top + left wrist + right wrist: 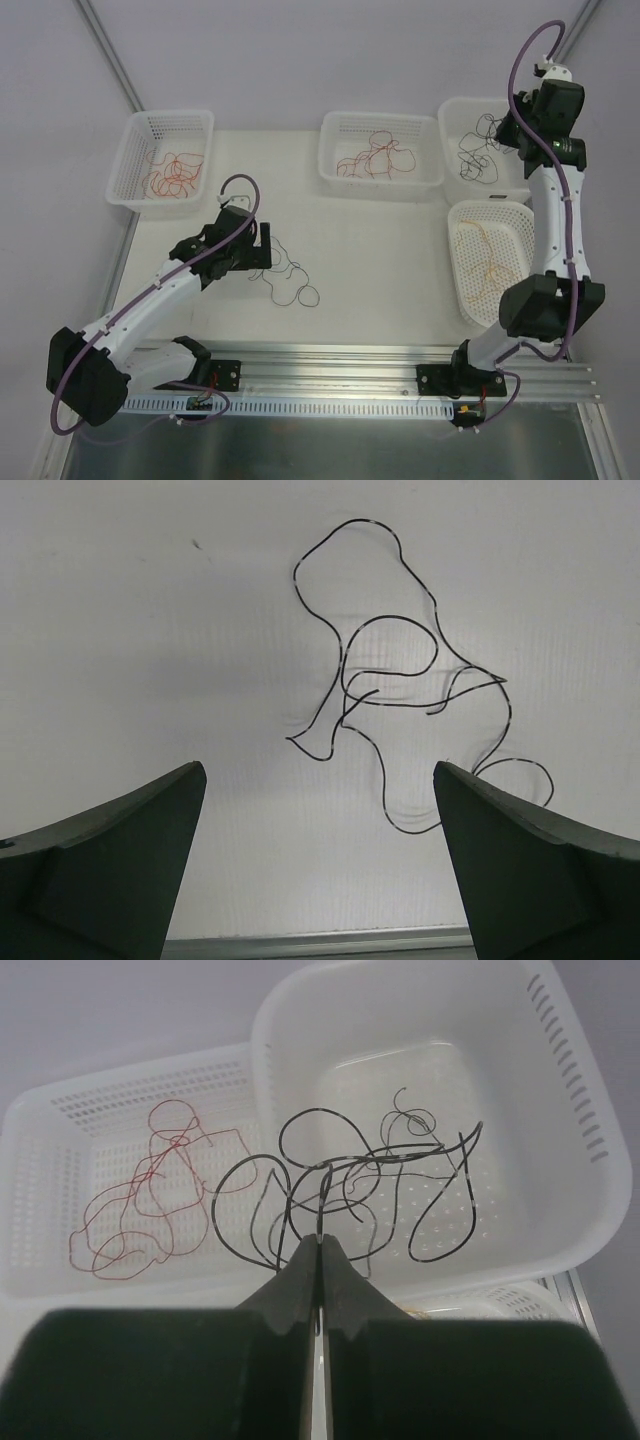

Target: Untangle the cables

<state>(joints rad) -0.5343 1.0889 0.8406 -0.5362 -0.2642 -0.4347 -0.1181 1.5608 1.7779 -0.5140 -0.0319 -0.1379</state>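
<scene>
far-left basket held orange cables | middle basket held red cables | left gripper gaped wide, empty | right gripper pinched black cables

One black cable curls on the counter before the middle basket. Red cables lie inside; black cables hang rightward.
</scene>
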